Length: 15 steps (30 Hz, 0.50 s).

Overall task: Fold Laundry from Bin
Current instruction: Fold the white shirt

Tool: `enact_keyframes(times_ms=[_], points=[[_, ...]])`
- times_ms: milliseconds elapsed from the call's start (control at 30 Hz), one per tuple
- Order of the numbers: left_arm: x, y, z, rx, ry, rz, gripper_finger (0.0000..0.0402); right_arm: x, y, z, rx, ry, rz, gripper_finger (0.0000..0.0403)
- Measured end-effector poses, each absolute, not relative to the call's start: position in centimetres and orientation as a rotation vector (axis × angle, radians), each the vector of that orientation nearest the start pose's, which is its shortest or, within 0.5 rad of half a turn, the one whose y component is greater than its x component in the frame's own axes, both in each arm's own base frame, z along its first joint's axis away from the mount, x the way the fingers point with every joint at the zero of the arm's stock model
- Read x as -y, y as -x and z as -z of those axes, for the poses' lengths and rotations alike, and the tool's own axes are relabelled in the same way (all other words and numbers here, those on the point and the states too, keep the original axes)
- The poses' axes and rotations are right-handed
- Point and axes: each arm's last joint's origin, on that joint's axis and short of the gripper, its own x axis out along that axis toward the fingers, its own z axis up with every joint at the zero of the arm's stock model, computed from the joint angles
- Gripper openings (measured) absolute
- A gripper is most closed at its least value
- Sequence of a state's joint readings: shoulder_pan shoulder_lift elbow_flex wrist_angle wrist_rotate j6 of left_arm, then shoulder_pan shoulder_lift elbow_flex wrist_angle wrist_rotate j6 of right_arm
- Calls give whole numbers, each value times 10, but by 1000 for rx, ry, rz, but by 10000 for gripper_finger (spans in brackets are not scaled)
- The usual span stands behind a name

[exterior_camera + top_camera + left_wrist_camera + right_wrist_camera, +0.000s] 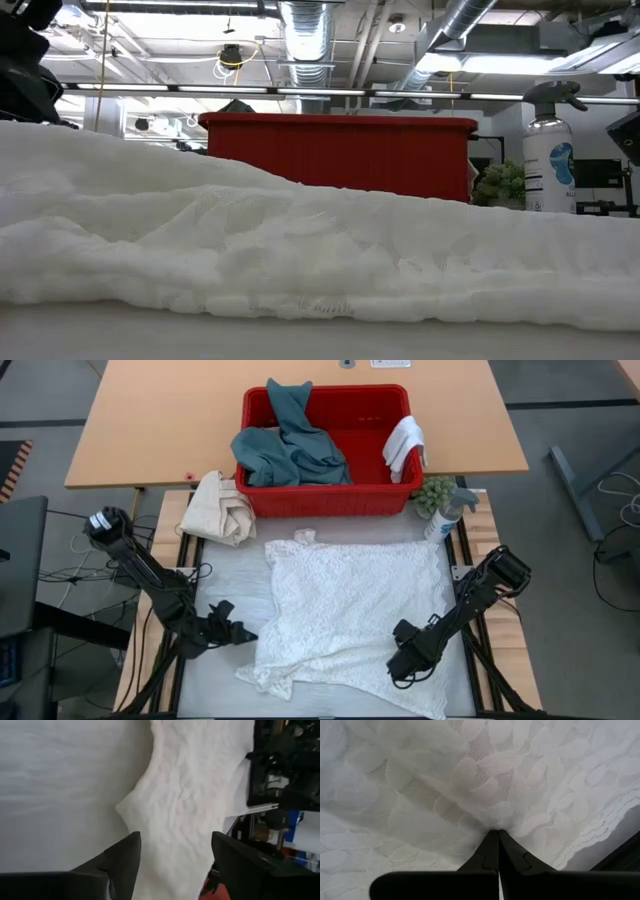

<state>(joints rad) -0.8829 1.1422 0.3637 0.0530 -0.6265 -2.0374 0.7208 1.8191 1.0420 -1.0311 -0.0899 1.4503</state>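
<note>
A white lacy cloth point(350, 610) lies spread over the middle of the table, and it spans the lower part of the low view point(300, 250). My right gripper point(400, 668) is shut on it near its right near part point(493, 837). My left gripper point(243, 632) is open at the cloth's left edge. Its fingers stand apart over that edge point(175, 855), and I cannot tell whether they touch it. The red bin point(325, 500) stands at the far side. In it lies a teal garment point(290, 450), and a small white cloth point(404, 445) hangs over its right rim. My right gripper pinches a small gather of the lacy cloth point(492, 827) between its two shut fingertips. It comes steeply from above, pointing down. Creases run out from the pinch. The rest of the cloth lies on the table.
A cream canvas bundle point(222, 508) lies at the bin's left near corner. A spray bottle point(445, 515) and a small green plant point(432, 493) stand at its right near corner. Bare table point(225, 580) shows to the left of the cloth.
</note>
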Motion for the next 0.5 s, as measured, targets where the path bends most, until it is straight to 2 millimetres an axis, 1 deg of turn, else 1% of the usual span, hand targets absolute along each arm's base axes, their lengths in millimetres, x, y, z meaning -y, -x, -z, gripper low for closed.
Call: enact_keyframes(times_ms=[200,367,500], points=[[145,-143,-143,-591,1473,-358,243,-187,-207,-137,-1676,-445,727,21],[150,-150,-131,-574,1501,-380,243,-187,-207,-137,-1674,-443,728,21],[154,-162,-120,-533,1531,-376,236,-187,-207,-137,-1670,-454,742,21]])
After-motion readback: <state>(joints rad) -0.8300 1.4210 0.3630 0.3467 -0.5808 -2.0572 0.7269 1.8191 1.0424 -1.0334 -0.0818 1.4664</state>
